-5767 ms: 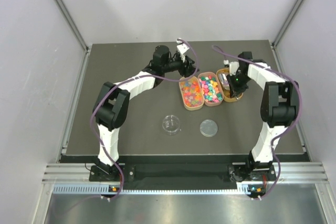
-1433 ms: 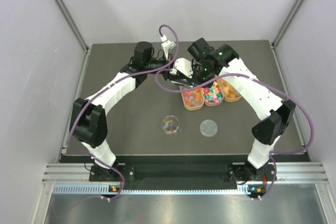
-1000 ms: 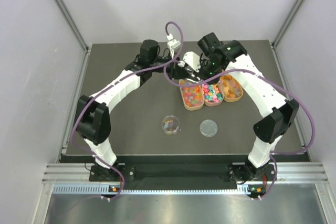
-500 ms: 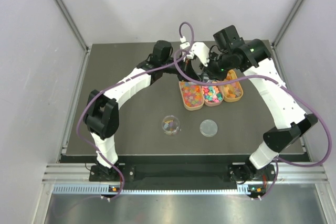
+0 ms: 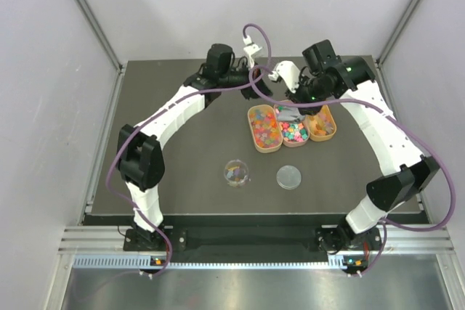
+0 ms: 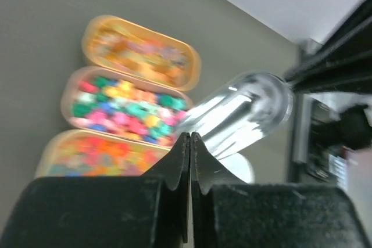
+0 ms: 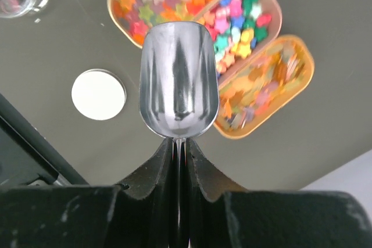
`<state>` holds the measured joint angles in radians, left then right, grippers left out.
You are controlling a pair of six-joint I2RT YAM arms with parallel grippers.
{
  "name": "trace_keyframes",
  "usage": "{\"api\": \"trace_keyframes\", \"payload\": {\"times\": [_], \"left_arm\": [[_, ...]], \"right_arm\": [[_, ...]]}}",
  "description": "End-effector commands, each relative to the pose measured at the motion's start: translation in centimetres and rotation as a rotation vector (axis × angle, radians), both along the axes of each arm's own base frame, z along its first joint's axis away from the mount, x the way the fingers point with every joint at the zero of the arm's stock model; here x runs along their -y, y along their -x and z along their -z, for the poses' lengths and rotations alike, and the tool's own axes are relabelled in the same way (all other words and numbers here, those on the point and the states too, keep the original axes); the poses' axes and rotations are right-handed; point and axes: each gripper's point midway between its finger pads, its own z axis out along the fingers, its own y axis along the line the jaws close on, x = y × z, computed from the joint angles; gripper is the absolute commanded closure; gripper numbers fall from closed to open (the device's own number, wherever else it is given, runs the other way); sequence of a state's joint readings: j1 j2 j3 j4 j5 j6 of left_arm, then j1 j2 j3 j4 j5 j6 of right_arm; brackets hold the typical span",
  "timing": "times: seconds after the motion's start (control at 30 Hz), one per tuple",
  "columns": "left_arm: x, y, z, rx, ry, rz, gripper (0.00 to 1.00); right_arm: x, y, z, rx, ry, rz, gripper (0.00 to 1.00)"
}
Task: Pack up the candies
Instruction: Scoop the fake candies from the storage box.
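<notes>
Right gripper [image 7: 179, 146]: clamped on scoop [image 7: 179, 76] handle; bowl empty, over the trays [image 7: 310, 65]. Left gripper [image 6: 190, 143]: pinched closed, holding nothing. Candies [image 7: 232, 21]: mostly in three trays, a few in jar [image 5: 236, 172]. Lid [image 5: 288, 176]: off, beside jar. Judged early: more scooping, then lidding, to do.

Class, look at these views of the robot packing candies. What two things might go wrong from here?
1. The right gripper pinches the metal scoop only by its thin handle, so it may twist when pushed into the candies.
2. The clear dish is small and sits apart from the trays, so a load may spill on the way or miss it.
</notes>
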<state>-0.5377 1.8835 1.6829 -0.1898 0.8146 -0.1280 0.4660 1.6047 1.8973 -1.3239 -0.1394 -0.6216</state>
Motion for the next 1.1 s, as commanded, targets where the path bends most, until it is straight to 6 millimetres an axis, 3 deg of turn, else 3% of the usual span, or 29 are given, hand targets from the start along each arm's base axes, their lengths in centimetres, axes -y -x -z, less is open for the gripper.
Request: {"api": "trace_keyframes", "payload": {"times": [0.0, 0.03, 0.07, 0.13, 0.17, 0.2, 0.23, 0.43, 0.5, 0.53, 0.73, 1.07], "left_arm": [[-2.2, -6.8, -0.8, 0.213, -0.069, -0.182, 1.0], [-2.7, -8.6, -0.3, 0.257, -0.102, -0.238, 0.93], [-2.7, -10.0, 1.9, 0.254, -0.135, -0.259, 0.88], [-2.8, -12.4, 2.7, 0.302, -0.155, -0.308, 0.9], [-2.7, -13.5, 5.1, 0.281, -0.173, -0.32, 0.92], [-2.3, -14.4, 5.5, 0.291, -0.159, -0.337, 0.92], [-2.1, -15.7, 7.1, 0.281, -0.168, -0.36, 0.93], [-0.1, -20.5, 10.5, 0.299, -0.11, -0.429, 0.99], [0.7, -21.4, 10.3, 0.303, -0.075, -0.439, 0.99], [1.1, -21.7, 11.6, 0.299, -0.076, -0.436, 0.99], [2.7, -22.5, 12.2, 0.333, -0.015, -0.427, 1.0], [6.2, -18.8, 13.5, 0.232, 0.049, -0.291, 1.0]], "right_arm": [[2.8, -0.9, 0.6, -0.002, -0.016, 0.211, 1.0], [3.1, -0.8, 1.5, -0.032, -0.017, 0.242, 1.0], [3.4, -0.9, 2.0, -0.047, -0.012, 0.274, 1.0], [4.5, -1.4, 3.6, -0.078, 0.015, 0.373, 1.0], [4.7, -1.4, 4.0, -0.09, 0.021, 0.385, 1.0], [5.1, -1.6, 4.8, -0.113, 0.037, 0.418, 1.0], [5.3, -1.8, 5.0, -0.124, 0.039, 0.432, 1.0], [6.6, -1.8, 7.5, -0.203, 0.111, 0.492, 1.0], [6.7, -1.3, 8.3, -0.229, 0.119, 0.496, 1.0], [6.8, -0.9, 8.9, -0.249, 0.127, 0.498, 1.0], [7.0, 0.2, 10.4, -0.31, 0.156, 0.497, 1.0], [6.1, -1.8, 12.7, -0.363, 0.182, 0.492, 1.0]]}}
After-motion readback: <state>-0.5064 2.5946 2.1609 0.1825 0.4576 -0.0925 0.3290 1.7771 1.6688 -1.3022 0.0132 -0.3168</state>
